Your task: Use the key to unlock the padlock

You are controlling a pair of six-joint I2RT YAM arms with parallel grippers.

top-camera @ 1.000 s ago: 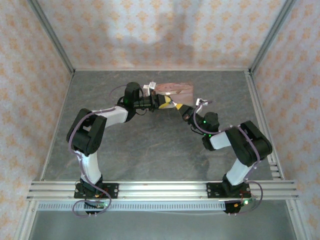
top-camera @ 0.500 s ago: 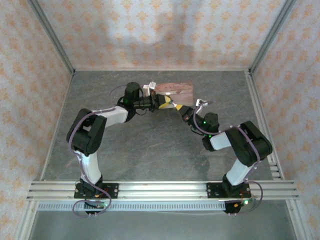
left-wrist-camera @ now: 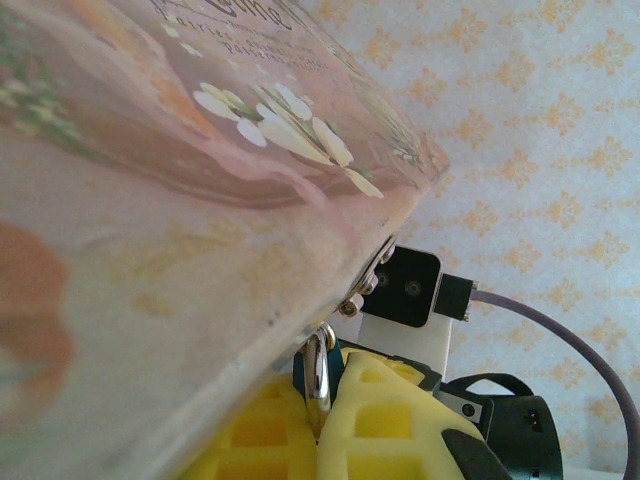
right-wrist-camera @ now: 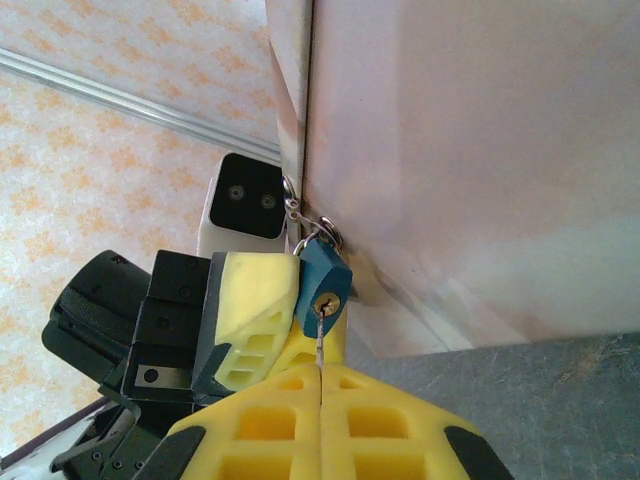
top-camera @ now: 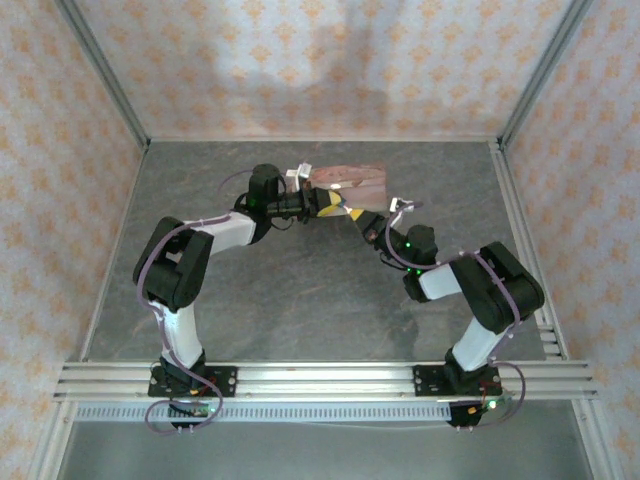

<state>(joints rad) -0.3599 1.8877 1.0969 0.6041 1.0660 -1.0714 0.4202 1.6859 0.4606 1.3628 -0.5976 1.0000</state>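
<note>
Right gripper [right-wrist-camera: 320,385] pinches the key [right-wrist-camera: 319,338] — tip seated in the padlock [right-wrist-camera: 322,272] keyhole. Left gripper [left-wrist-camera: 318,428] clamps the padlock, which hangs from the pink tin [left-wrist-camera: 150,220].

Tin lid [left-wrist-camera: 150,250], left wrist view: two lines of slanted printed lettering [left-wrist-camera: 235,25] near upper edge, dark on pink. Cut off at top, out of focus; no word legible. No other readable text, label, number.

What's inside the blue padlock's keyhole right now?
A thin metal key sits in the small blue padlock's brass keyhole. Its head is hidden between the right gripper's shut yellow pads; insertion depth is hidden.
</note>
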